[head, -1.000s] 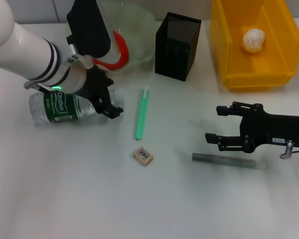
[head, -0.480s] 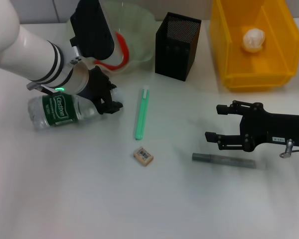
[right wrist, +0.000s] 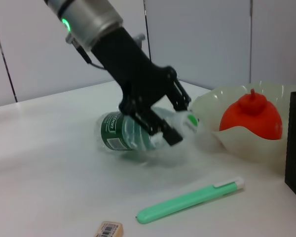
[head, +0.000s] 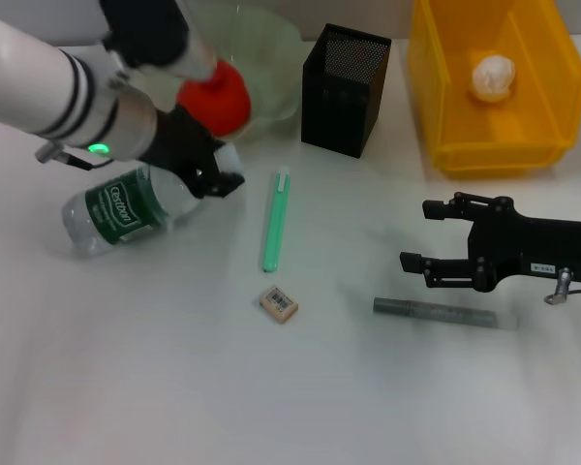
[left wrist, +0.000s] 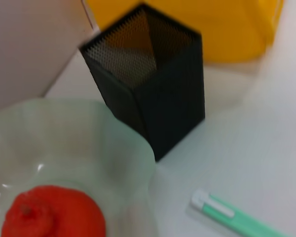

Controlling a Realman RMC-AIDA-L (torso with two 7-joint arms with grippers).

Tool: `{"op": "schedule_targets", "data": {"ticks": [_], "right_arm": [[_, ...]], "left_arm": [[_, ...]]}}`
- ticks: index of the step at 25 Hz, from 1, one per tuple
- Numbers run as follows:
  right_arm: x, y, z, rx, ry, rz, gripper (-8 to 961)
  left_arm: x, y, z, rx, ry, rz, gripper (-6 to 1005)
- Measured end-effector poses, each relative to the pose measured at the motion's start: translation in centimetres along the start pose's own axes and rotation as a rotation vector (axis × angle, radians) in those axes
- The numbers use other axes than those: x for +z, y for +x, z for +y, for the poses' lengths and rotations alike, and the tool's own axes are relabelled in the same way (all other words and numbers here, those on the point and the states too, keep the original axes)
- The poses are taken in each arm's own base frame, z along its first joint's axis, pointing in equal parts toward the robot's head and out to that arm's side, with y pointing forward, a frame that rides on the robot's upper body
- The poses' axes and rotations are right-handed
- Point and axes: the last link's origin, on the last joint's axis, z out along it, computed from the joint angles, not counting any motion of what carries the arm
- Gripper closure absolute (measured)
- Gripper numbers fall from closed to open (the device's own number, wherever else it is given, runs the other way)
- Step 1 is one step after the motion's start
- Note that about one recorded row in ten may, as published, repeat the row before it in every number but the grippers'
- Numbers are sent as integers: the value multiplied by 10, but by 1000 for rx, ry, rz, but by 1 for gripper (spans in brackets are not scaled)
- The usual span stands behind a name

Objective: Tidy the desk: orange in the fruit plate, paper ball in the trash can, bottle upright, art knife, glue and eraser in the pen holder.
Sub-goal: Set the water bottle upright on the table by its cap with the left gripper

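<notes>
Left gripper [head: 216,174] is clamped on the neck end of the bottle [head: 126,208], black fingers either side of the clear ribbed plastic just behind the white/green cap. The bottle is tilted: base end on the table at far left, cap end lifted toward the fruit plate [head: 271,58]. Green label faces up.

Fruit plate is pale-green translucent with a wavy rim, far left. The orange [head: 216,97] sits inside it, red-orange, lumpy, knobbly stem top visible in the right wrist view.

Pen holder [head: 345,89], a square black mesh cup, stands upright just right of the plate. Right of that is the trash can [head: 443,97], a glossy yellow rectangular bin, with the crumpled white paper ball [head: 492,76] inside.

A slim mint-green art knife [head: 274,221] with a white end lies flat mid-table, pointing near-far. The eraser [head: 279,303], a small tan block with a printed label, lies just nearer than it, apart from it.

Right gripper [head: 418,237] hovers at the near right, fingers apart, holding nothing. A grey glue stick [head: 434,313] lies flat on the white table [head: 174,387] just near of it.
</notes>
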Motion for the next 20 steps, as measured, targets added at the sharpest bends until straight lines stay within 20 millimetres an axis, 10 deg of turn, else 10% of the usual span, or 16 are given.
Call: {"op": "schedule_targets", "data": {"ticks": [20], "right_arm": [[1,-3,-1,-8,-12,2,128]], "left_arm": [[-61,-24,-24,-280,-64,343,529]]}}
